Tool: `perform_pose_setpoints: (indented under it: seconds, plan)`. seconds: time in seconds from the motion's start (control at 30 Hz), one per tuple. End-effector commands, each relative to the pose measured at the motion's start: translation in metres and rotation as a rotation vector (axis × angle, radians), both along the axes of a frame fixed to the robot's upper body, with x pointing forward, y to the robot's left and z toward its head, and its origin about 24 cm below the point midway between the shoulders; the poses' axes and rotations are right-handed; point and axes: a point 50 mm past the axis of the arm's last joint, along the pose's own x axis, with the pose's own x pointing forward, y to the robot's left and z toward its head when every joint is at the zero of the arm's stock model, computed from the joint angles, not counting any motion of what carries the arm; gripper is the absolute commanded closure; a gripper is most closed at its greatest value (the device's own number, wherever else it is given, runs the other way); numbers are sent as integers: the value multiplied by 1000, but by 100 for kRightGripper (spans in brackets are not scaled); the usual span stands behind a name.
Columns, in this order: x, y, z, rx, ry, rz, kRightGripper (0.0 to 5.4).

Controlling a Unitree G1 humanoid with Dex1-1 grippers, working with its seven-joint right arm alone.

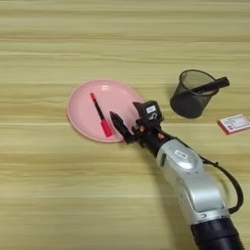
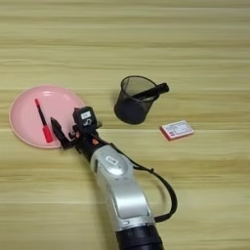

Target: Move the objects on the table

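Hovering at the pink plate [image 1: 80, 114] beside the red-capped pen [image 1: 100, 115], the end effector [image 1: 131, 119] gapes open, holding nothing, while the black pen [image 1: 210, 87] leans in the mesh cup [image 1: 188, 100].

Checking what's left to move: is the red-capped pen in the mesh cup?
No, the red-capped pen lies on the pink plate; the mesh cup holds the black pen.

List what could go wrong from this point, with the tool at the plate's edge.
1. The tool sits low over the pink plate's near rim; pressing down there might tip or slide the plate.
2. The red-capped pen lies loose on the plate close to the tool, so a sweep could roll it off.
3. The black pen leans out of the mesh cup; the forearm swinging right might knock the cup over.
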Motion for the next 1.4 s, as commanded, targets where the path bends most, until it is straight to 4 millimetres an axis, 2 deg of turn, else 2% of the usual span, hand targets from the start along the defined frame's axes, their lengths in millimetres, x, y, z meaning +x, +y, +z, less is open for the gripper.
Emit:
perform_pose_setpoints:
  seconds: [0.03,0.3,0.5,0.9,1.4]
  plan:
    - [20,-3,35,-27,-166,-2,97]
    - [42,-13,48,-99,-237,-47,2]
    - [52,-10,49,-148,-249,-27,2]
    - [66,-16,39,-451,-315,-25,2]
    - [68,-11,20,-687,-360,26,2]
